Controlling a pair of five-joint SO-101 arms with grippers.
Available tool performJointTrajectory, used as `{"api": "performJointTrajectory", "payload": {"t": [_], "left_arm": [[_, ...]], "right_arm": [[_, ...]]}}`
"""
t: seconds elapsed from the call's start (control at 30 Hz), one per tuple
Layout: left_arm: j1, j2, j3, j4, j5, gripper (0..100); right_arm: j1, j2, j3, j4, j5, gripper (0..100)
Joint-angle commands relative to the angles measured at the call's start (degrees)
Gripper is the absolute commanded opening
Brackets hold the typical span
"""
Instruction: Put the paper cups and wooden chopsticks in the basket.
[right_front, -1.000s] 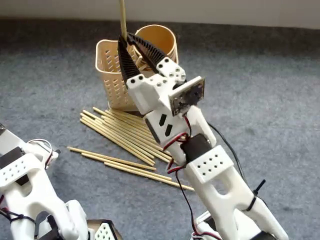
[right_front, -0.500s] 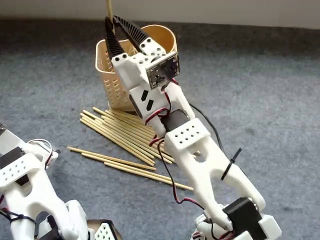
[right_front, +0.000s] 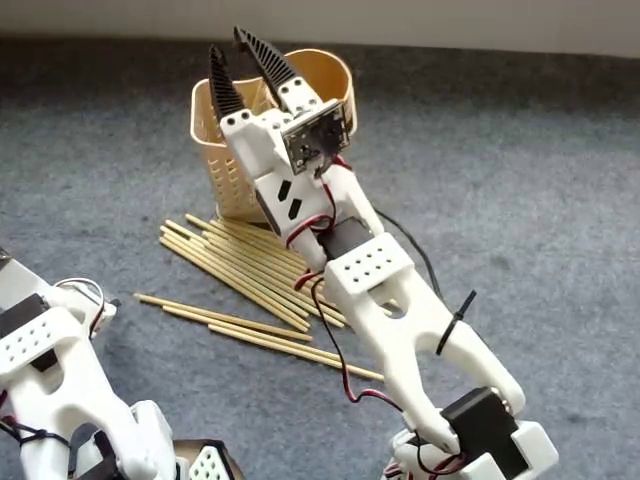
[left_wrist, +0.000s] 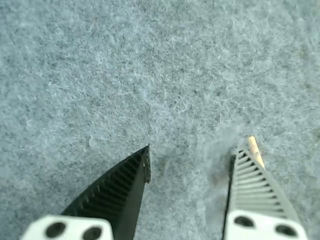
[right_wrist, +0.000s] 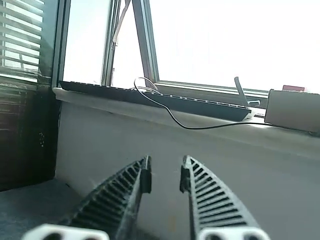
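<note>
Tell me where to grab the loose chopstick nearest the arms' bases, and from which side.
Grip the chopstick near its middle, from straight above, closing across its width. It lies flat on the carpet, long and thin, apart from the main pile.

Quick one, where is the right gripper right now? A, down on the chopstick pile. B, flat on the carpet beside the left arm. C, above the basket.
C: the right gripper hangs above the basket, fingers open and empty, while the chopsticks lie on the carpet next to the basket.
</note>
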Motion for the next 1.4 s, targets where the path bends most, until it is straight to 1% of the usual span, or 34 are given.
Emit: {"api": "performJointTrajectory", "payload": {"t": [0.0, 0.17, 0.23, 0.43, 0.53, 0.8, 0.9, 1.07, 1.23, 1.37], "left_arm": [[-0.57, -0.22, -0.22, -0.79, 0.18, 25], [-0.57, -0.22, -0.22, -0.79, 0.18, 25], [-0.57, -0.22, -0.22, -0.79, 0.18, 25], [-0.66, -0.22, -0.22, -0.79, 0.18, 25], [-0.66, -0.22, -0.13, -0.88, 0.18, 25], [-0.75, -0.22, -0.13, -0.88, 0.18, 25], [-2.24, -0.22, -0.31, -0.88, 0.18, 25], [-4.7, -0.22, -0.04, -3.16, 0.18, 25], [-4.7, -0.22, -0.04, -3.16, 0.18, 25], [-4.79, -0.22, -0.04, -3.16, 0.18, 25]], "right_arm": [[0.57, -0.84, -2.95, 0.84, 0.53, 10.9], [0.04, -5.76, -2.07, 1.45, 0.35, 10.9], [-0.57, -8.57, -0.92, 5.14, 0.26, 10.9], [-1.71, -18.42, 0.92, 21.41, 0.18, 10.9], [-1.89, -23.16, 3.47, 27.82, 0.18, 10.9], [-2.77, -33.45, 14.55, 34.51, 0.18, 10.8], [-3.65, -36.53, 19.3, 37.49, 0.18, 10.8], [-6.9, -40.84, 27.38, 44.18, 0.18, 10.8], [-11.91, -41.1, 32.66, 51.74, 0.18, 10.8], [-14.81, -41.01, 35.74, 55.6, 0.18, 10.8]]}}
